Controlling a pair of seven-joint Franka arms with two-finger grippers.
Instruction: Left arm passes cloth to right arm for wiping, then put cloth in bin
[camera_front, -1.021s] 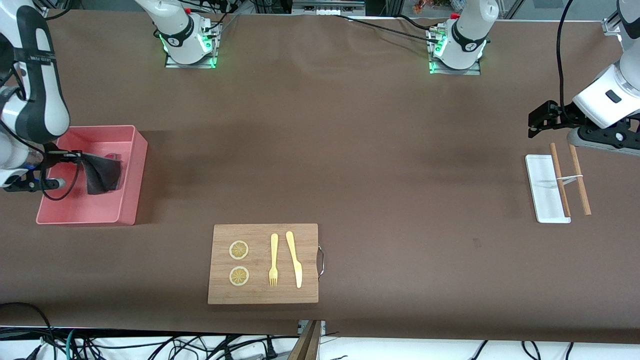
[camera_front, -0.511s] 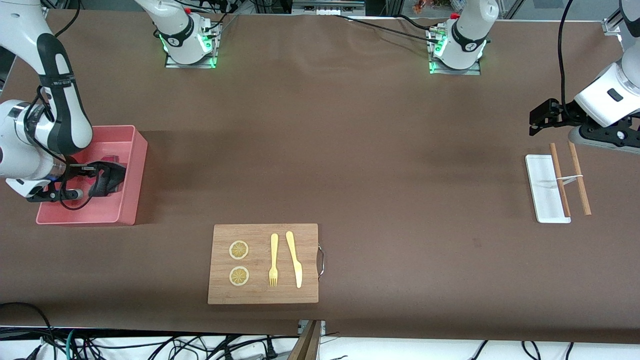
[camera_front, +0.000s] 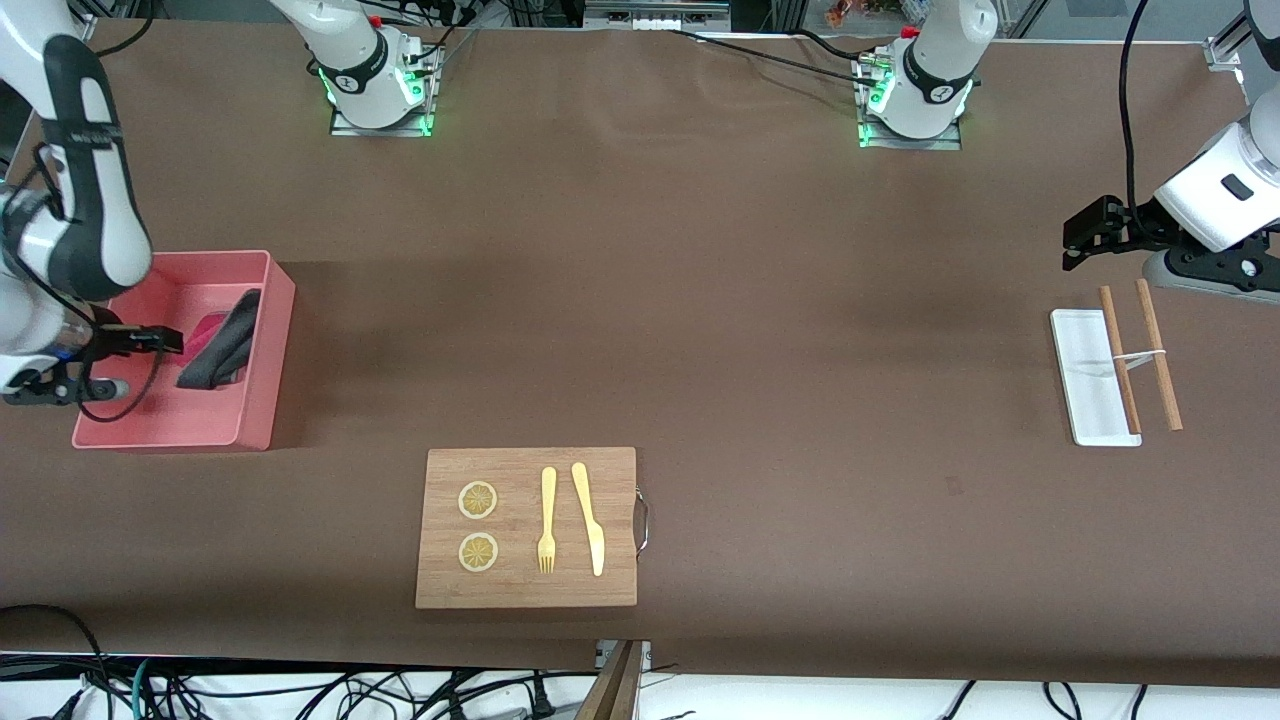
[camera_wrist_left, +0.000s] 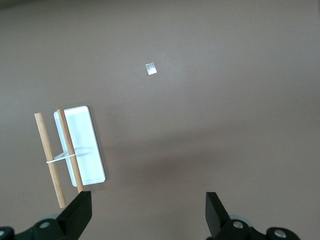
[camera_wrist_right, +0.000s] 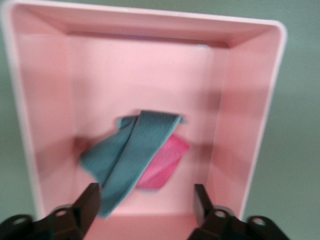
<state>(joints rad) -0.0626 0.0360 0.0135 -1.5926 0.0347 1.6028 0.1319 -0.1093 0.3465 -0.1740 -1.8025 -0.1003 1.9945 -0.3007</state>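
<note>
The cloth, dark grey, lies crumpled partly over a separate crimson-pink cloth inside the salmon-pink bin at the right arm's end of the table. In the right wrist view the cloth rests on the floor of the bin. My right gripper is open and empty just above the bin, beside the cloth; it also shows in the right wrist view. My left gripper is open and empty over bare table at the left arm's end; it also shows in the left wrist view.
A white tray with two wooden sticks lies below the left gripper, nearer the front camera. A wooden cutting board with two lemon slices, a yellow fork and a knife lies near the table's front edge.
My right gripper lowered the cloth into the bin, opened and let it go, then drew back from it. The cloth now lies loose in the bin. The left arm barely moved.
</note>
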